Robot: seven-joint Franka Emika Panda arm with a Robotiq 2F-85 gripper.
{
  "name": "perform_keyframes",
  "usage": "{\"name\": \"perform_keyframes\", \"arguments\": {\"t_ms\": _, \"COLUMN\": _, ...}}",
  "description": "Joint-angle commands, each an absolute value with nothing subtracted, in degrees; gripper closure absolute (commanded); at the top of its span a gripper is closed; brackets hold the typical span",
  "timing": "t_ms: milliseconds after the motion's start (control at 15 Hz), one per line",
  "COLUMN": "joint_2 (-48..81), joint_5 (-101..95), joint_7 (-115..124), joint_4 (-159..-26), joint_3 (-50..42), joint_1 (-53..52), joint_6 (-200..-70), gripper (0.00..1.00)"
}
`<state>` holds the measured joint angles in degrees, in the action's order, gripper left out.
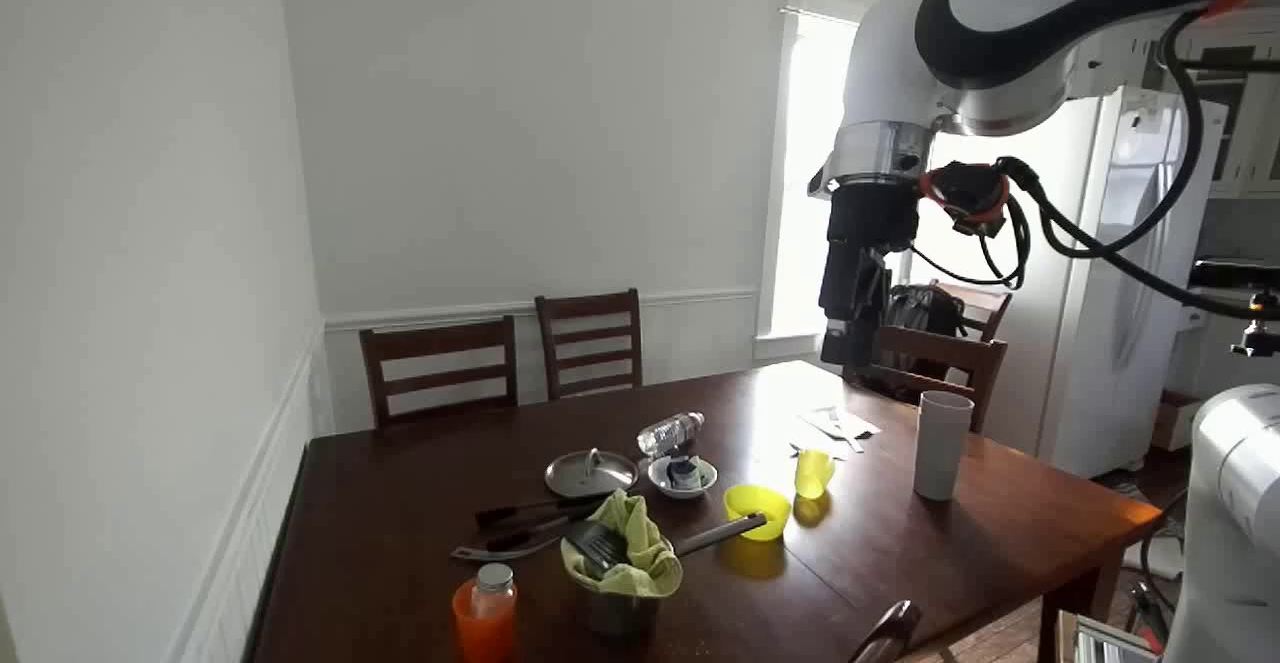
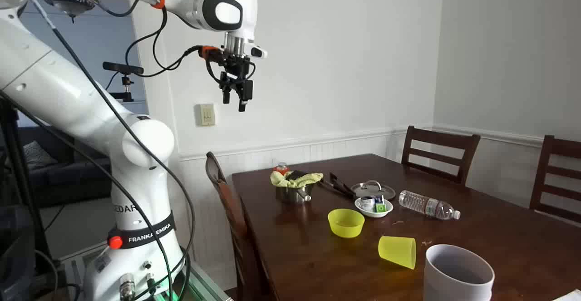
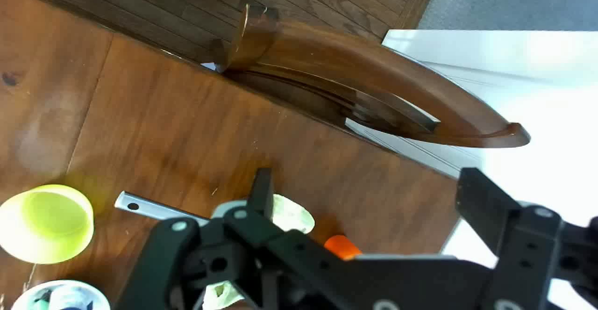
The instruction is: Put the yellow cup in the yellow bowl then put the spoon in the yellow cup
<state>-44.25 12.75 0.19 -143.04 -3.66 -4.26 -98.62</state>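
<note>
The yellow cup (image 1: 814,473) lies on its side on the dark wooden table; it also shows in an exterior view (image 2: 394,250), beside the grey tumbler. The yellow bowl (image 1: 768,530) stands upright close to it, empty, and shows in an exterior view (image 2: 346,229) and at the left of the wrist view (image 3: 80,207). A white utensil (image 1: 848,431) lies on white paper at the table's far end; I cannot tell if it is the spoon. My gripper (image 3: 367,179) is open and empty, high above the table in both exterior views (image 1: 850,351) (image 2: 234,103).
A tall grey tumbler (image 1: 942,448) stands near the cup. A pot (image 1: 618,611) with green cloth points its handle past the bowl. A white dish (image 2: 375,213), metal lid (image 1: 590,473), plastic bottle (image 2: 426,204) and orange cup (image 1: 484,628) are around. Chairs (image 3: 373,76) edge the table.
</note>
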Motion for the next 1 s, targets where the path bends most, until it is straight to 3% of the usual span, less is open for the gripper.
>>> {"name": "perform_keyframes", "arguments": {"t_ms": 0, "joint_2": -44.14, "joint_5": 13.4, "joint_7": -0.52, "joint_4": -142.86, "joint_3": -2.71, "joint_1": -2.93, "joint_6": -98.28, "gripper": 0.0}}
{"name": "perform_keyframes", "arguments": {"t_ms": 467, "joint_2": -43.3, "joint_5": 8.28, "joint_7": -1.34, "joint_4": -142.29, "joint_3": -5.99, "joint_1": 2.04, "joint_6": -96.85, "gripper": 0.0}}
{"name": "perform_keyframes", "arguments": {"t_ms": 933, "joint_2": -37.52, "joint_5": 0.66, "joint_7": -9.98, "joint_4": -136.99, "joint_3": -19.81, "joint_1": 12.55, "joint_6": -99.18, "gripper": 0.0}}
